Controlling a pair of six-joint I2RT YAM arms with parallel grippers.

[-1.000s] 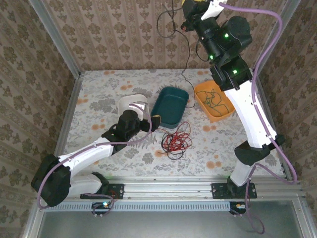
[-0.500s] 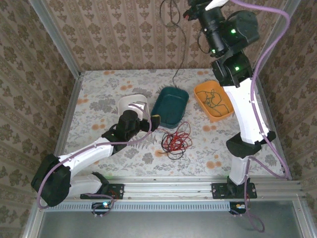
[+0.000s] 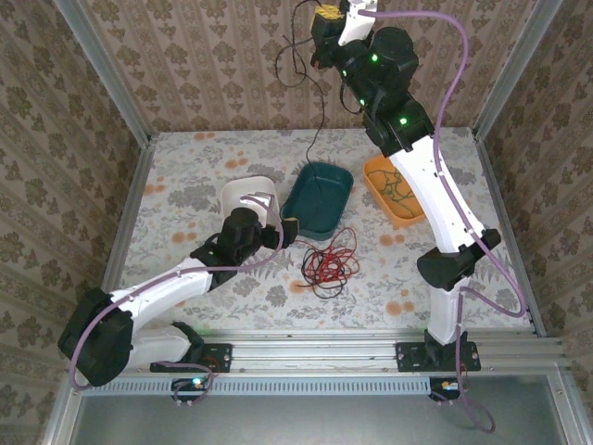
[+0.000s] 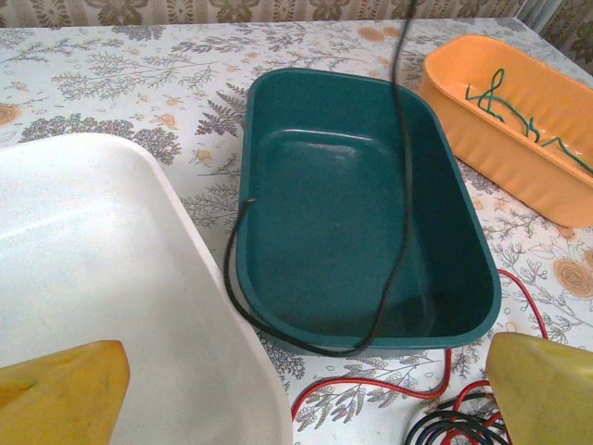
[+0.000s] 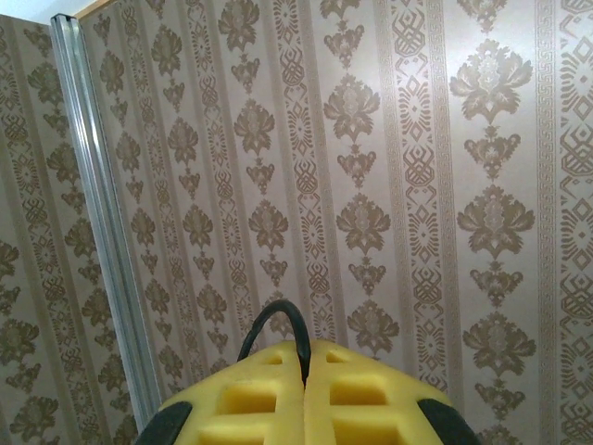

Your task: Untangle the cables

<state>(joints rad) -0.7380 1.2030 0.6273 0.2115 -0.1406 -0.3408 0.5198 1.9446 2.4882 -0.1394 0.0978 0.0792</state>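
High against the back wall, my right gripper [image 3: 324,20] [image 5: 304,371] is shut on a black cable [image 5: 278,320]. That black cable [image 3: 318,111] [image 4: 403,185] hangs down into the green tray [image 3: 320,197] [image 4: 361,213], and its lower end loops over the tray's near rim. A tangle of red and black cables [image 3: 329,262] [image 4: 389,385] lies on the table in front of the green tray. My left gripper [image 3: 289,225] [image 4: 301,408] is open and low, between the white tray and the tangle, holding nothing.
A white tray [image 3: 248,193] [image 4: 93,260] stands left of the green one. The orange tray [image 3: 398,190] [image 4: 519,139] at the right holds a green cable [image 4: 519,116]. Patterned walls and metal posts enclose the floral table [image 3: 185,199].
My right arm has swung left along the back wall, carrying the black cable so that it now hangs over the green tray. The left arm has not moved.
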